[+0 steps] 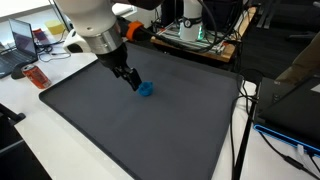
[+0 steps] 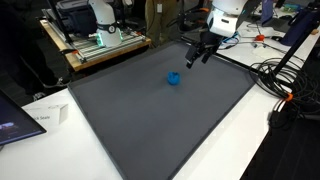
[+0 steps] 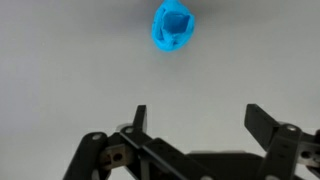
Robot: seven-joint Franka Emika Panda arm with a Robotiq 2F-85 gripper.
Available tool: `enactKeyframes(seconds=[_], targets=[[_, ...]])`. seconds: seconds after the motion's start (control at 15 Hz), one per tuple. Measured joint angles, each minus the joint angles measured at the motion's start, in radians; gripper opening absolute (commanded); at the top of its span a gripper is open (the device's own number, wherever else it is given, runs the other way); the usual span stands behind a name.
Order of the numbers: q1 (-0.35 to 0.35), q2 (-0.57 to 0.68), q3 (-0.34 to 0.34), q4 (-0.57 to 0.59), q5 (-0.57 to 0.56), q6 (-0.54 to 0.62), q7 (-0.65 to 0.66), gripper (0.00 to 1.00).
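A small blue object point(image 1: 146, 89) lies on the dark grey mat point(image 1: 130, 130); it also shows in the other exterior view point(image 2: 173, 78) and near the top of the wrist view point(image 3: 173, 25). My gripper point(image 1: 131, 81) hovers well above the mat, near the blue object. In the other exterior view the gripper point(image 2: 196, 55) sits a little beyond the object, toward the mat's far edge. In the wrist view the two black fingers point(image 3: 196, 118) are spread wide apart with nothing between them. The blue object lies ahead of the fingertips, apart from them.
The mat point(image 2: 160, 110) covers a white table. A red item point(image 1: 37, 76) and a laptop point(image 1: 20, 45) lie at one side. A wooden cart with equipment point(image 2: 100, 42) stands behind. Cables point(image 2: 285, 85) trail off the table edge.
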Motion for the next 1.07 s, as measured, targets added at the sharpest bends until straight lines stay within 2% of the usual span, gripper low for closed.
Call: enactKeyframes(seconds=[0.47, 0.8, 1.07], targets=[[0.054, -0.035, 0.0, -0.042, -0.101, 0.026, 0.004, 1.0], [0.061, -0.165, 0.001, -0.206, -0.117, 0.044, 0.035, 1.0], [0.06, -0.28, 0.002, -0.352, -0.117, 0.12, 0.061, 1.0]])
